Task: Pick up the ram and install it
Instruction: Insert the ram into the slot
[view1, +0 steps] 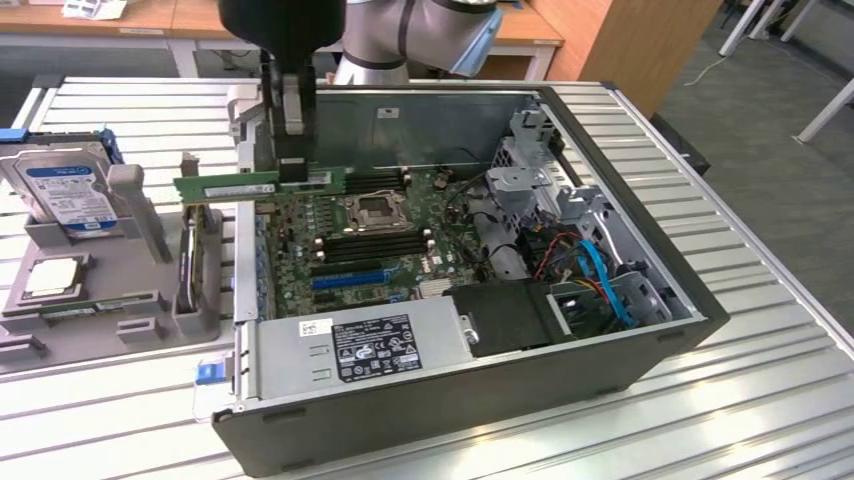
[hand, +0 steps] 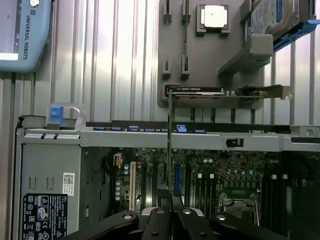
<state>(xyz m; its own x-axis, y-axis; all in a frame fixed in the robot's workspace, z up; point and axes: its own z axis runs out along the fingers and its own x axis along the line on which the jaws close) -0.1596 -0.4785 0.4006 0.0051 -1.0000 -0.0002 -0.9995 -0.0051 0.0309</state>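
Note:
The ram (view1: 234, 186) is a long green stick with a white label. It hangs level in the air above the wall of the open computer case (view1: 507, 400) on the exterior view's left. My gripper (view1: 299, 172) is shut on its end nearest the motherboard (view1: 387, 240). In the wrist view the ram (hand: 169, 145) shows edge-on as a thin line running away from my gripper (hand: 170, 206), pinched between the black fingers (hand: 157, 220). The dark memory slots (view1: 371, 246) lie beside the processor socket (view1: 374, 210), below and to the exterior view's right of the stick.
A grey parts tray (view1: 134, 255) at the exterior view's left holds a hard drive (view1: 67, 190), a square processor chip (view1: 54, 275), another green stick (view1: 94, 303) and an upright card (view1: 200, 258). The power supply (view1: 360, 345) and blue cables (view1: 601, 275) fill the case's near side.

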